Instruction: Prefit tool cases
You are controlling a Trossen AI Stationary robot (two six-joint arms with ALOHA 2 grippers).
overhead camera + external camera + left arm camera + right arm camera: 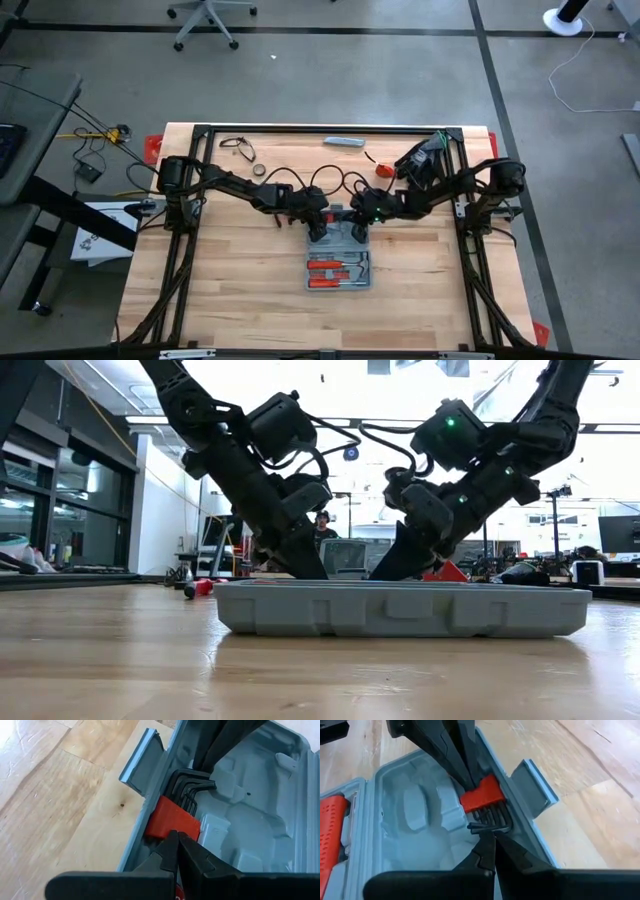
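The blue-grey tool case (338, 250) lies open and flat mid-table. Its near half (338, 272) holds red-handled tools. In the far half (250, 810), along the wall beside the latch tab (142, 762), sits a set of black hex keys (492, 817) in a red holder (172, 822). My left gripper (177, 840) is shut, its tips at the red holder. My right gripper (490, 837) is shut, its tips at the keys' bent ends. In the low view both grippers slant down into the case (400, 608). My left gripper sets its shut fingertips (465, 775) against the red holder's end (167, 831), slanting down from the table's left. The holder lies in the case's far half. My right gripper sets its shut fingertips (210, 757) on the hex keys' bent ends (487, 826), slanting down from the table's right, opposite the left gripper. The keys lie flat in the case.
Along the far edge lie a slim grey bar (344, 142), black glasses (420, 160), a small red object (384, 170), a tape roll (260, 171) and a loop of wire (237, 146). Bare wood lies left, right and near of the case.
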